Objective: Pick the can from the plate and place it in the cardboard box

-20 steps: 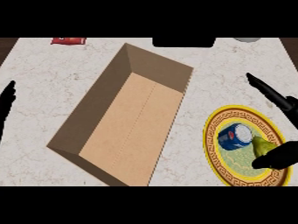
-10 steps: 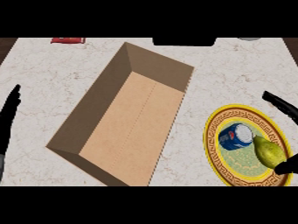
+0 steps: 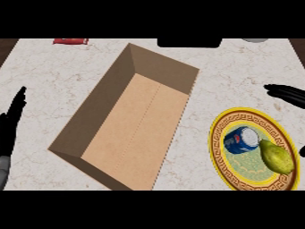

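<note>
**Can waiting on the plate, right hand open beside it**

Your right hand [image 3: 298, 99] is hovering spread wide, holding nothing. The can [image 3: 240, 140] is lying on the plate [image 3: 229, 171] to the left of its fingers, touching a pear [image 3: 277, 156]. Expect it light, rigid and slick; grasp across its sides. Your left hand [image 3: 4, 133] is resting open.

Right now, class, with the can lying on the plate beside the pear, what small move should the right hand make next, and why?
Probably bring the right hand in leftward and down over the can. Its fingers are spread and hold nothing, off the plate's right rim, while the can lies untouched on the plate's left part with the pear against its right side. Coming from above may avoid nudging the pear.
</note>
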